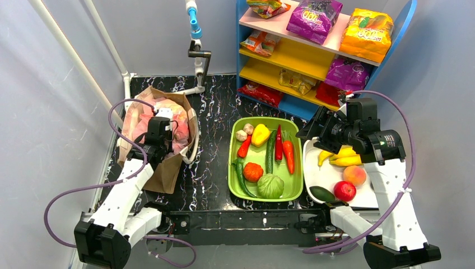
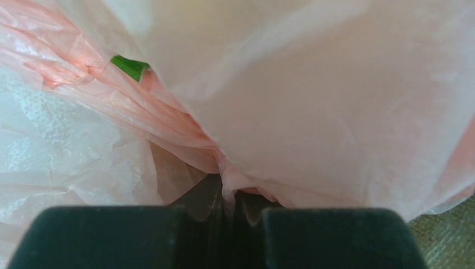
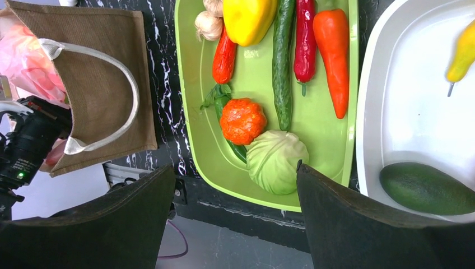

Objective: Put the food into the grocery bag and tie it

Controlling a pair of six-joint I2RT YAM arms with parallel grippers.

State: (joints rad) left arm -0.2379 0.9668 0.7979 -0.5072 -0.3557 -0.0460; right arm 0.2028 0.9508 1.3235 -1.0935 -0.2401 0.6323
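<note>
The grocery bag (image 1: 180,132), thin pink plastic, sits inside a brown bag (image 1: 168,175) at the left. My left gripper (image 1: 159,132) is down in its mouth, shut on a bunched fold of the pink film (image 2: 313,101); in the left wrist view the left gripper (image 2: 228,197) has the plastic pinched between its fingers. Food lies in a green tray (image 1: 232,185): yellow pepper (image 1: 260,134), carrot (image 1: 288,155), cabbage (image 1: 270,186). More food lies on a white tray (image 1: 330,178): bananas (image 1: 343,158), apple (image 1: 345,191). My right gripper (image 3: 234,168) hangs open and empty above the trays, near the carrot.
A blue and yellow shelf (image 1: 291,56) at the back right holds snack packets, purple (image 1: 315,17) and orange (image 1: 367,35). A white post (image 1: 196,56) stands at the back. The brown bag's handle (image 3: 131,95) hangs toward the green tray (image 3: 193,140). An avocado (image 3: 427,188) lies on the white tray.
</note>
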